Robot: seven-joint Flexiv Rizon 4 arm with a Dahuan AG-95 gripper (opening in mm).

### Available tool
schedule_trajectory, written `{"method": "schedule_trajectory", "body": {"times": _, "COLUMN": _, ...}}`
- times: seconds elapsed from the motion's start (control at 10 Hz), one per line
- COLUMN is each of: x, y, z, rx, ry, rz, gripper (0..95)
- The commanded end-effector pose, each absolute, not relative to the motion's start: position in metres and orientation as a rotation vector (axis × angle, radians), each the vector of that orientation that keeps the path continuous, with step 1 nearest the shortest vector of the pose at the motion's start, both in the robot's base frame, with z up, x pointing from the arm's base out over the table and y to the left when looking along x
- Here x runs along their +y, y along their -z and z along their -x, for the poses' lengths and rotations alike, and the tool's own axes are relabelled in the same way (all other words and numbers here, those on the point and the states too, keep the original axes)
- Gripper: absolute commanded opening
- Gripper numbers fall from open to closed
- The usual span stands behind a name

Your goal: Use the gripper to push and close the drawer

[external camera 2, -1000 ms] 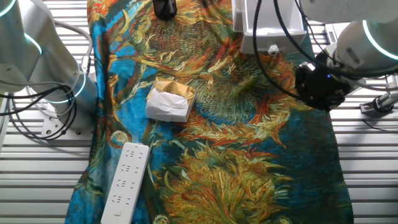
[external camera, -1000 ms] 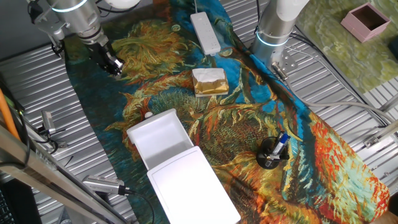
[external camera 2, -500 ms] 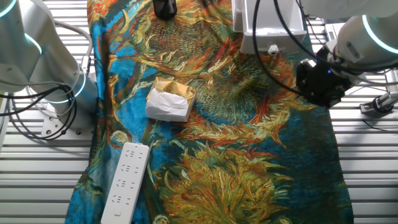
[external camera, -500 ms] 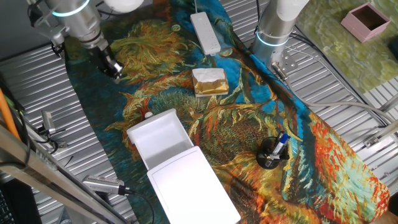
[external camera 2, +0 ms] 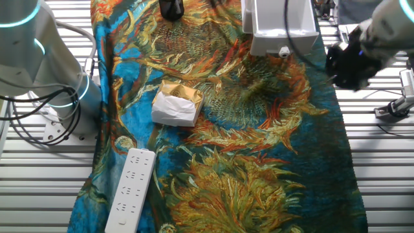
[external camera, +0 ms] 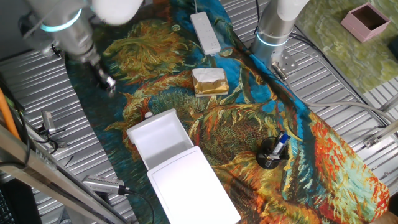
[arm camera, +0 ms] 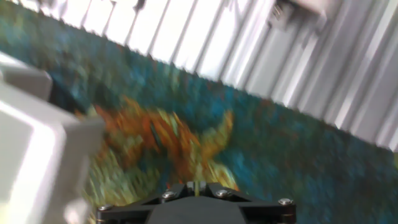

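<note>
The gripper [external camera: 107, 83] hangs over the far left part of the worktop [external camera: 37, 74], above the edge of the painted cloth [external camera: 249, 124] that covers the middle of the ribbed metal surface. It is blurred in both fixed views. In the hand view only the black base of the gripper [arm camera: 196, 198] shows at the bottom edge, and the fingers look drawn close together with just a thin slit between them, holding nothing; the blur keeps this from being certain.

The drawer [external camera: 158, 137] sits pulled out from the white box [external camera: 193, 190] at the near side of the cloth, its open tray facing the far left. In the other fixed view the drawer [external camera 2: 284, 26] lies at the top edge, and the gripper [external camera 2: 349, 61] is to its right and apart from it. In the hand view the drawer's white corner [arm camera: 37, 124] fills the left side, not touching the gripper.

A tan-and-white block [external camera: 209, 81] rests near the middle of the cloth. A white power strip [external camera: 205, 33] lies at the far end. A black cup with pens [external camera: 272, 152] stands to the right of the box. A pink box [external camera: 367, 20] sits at the far right corner.
</note>
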State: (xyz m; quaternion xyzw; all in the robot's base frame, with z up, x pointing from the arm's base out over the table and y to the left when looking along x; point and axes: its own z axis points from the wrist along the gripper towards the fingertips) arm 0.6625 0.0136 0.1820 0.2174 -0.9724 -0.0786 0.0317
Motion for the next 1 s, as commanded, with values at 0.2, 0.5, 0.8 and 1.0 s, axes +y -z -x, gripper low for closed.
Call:
{"method": "schedule_trajectory", "body": {"times": 0.2, "x": 0.058, "y": -0.176, "z": -0.668, "rx": -3.020, "ry": 0.272, "rz": -0.584, "gripper": 38.0}}
{"method": "schedule_trajectory", "body": {"times": 0.5, "x": 0.079, "y": -0.168, "z": -0.665, "rx": -3.035, "ry": 0.302, "rz": -0.533, "gripper": 38.0}}
{"method": "schedule_trajectory", "body": {"times": 0.8, "x": 0.095, "y": -0.158, "z": -0.660, "rx": -3.050, "ry": 0.333, "rz": -0.454, "gripper": 38.0}}
{"method": "schedule_trajectory", "body": {"times": 1.0, "x": 0.110, "y": -0.156, "z": -0.658, "rx": -3.061, "ry": 0.364, "rz": -0.395, "gripper": 38.0}}
